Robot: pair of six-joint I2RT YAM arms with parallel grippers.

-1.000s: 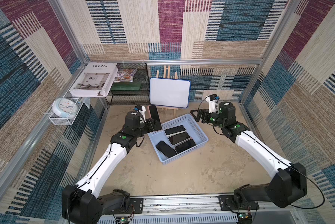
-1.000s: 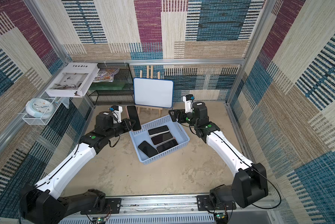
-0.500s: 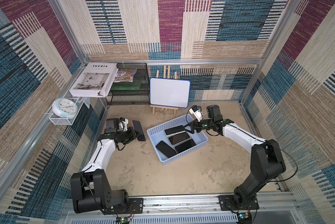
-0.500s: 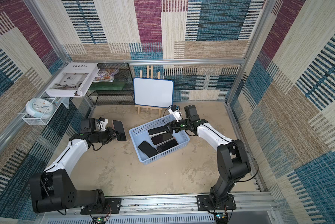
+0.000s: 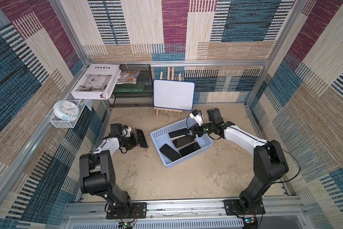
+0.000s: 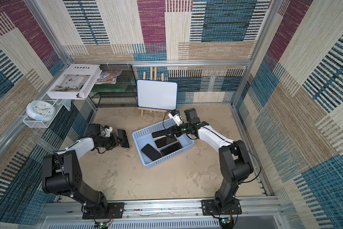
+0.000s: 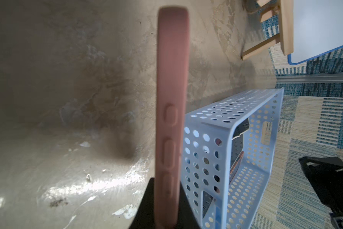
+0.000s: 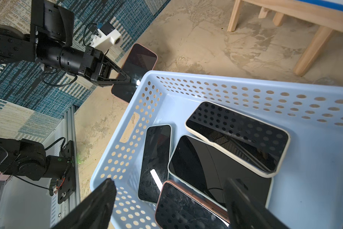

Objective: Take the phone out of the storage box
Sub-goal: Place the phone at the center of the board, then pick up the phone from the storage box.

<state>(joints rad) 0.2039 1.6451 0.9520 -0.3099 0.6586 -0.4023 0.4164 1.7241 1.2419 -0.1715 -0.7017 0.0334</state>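
1. Both arms have come down since a second ago: the left gripper (image 5: 140,141) has carried the pink-cased phone (image 5: 139,133) from up by the box's corner to low beside it, and the right gripper (image 5: 190,134) has swung in over the box.
2. The left gripper is clamped tight on that phone, which is held steeply tilted, screen up, near the tabletop (image 5: 156,182). Whether it touches the surface cannot be told.
3. The right gripper's jaws are spread wide with nothing between them, hanging above the phones at the box's far end.
4. The storage box (image 5: 189,158), pale blue and perforated, sits mid-table at an angle, near the pink-cased phone but apart from it.
5. Four other phones (image 5: 183,141) lie inside, screens up, partly overlapping.
6. Behind the box stands a whiteboard (image 5: 173,97) on a wooden easel (image 5: 168,113), with a black mesh rack (image 5: 133,99) beside it.
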